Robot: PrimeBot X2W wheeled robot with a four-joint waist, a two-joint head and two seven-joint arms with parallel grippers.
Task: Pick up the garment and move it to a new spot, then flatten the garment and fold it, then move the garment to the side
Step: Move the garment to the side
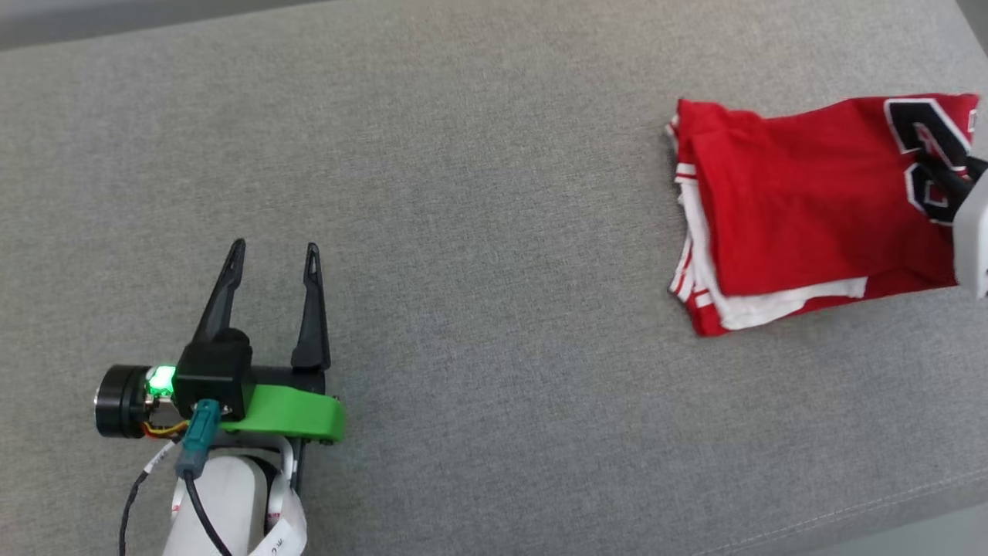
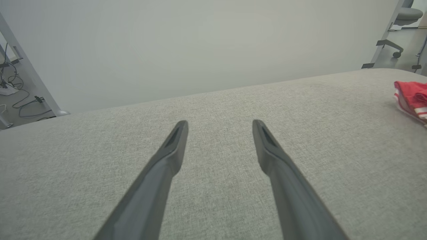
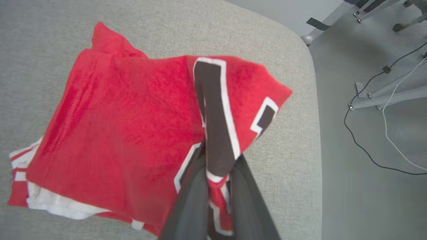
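The garment (image 1: 803, 208) is a folded red shirt with white trim and a black, white-edged print, lying at the right end of the grey cushion. Its striped edge (image 2: 412, 100) peeks in at the right of the left wrist view. My right gripper (image 3: 217, 156) is shut on the garment (image 3: 126, 133), pinching a fold of the printed part between its dark fingers (image 3: 190, 200). At the right edge of the head view, its dark fingers (image 1: 945, 181) reach onto the print. My left gripper (image 1: 274, 251) stands open and empty at the lower left, far from the shirt, fingers (image 2: 166, 156) well above bare fabric.
The grey upholstered surface (image 1: 463, 193) spreads wide between the two grippers. Its rounded right end (image 3: 310, 100) drops to a floor with cables (image 3: 377, 133) and metal frame legs (image 3: 383, 96). A pale wall (image 2: 200, 50) stands behind the far edge.
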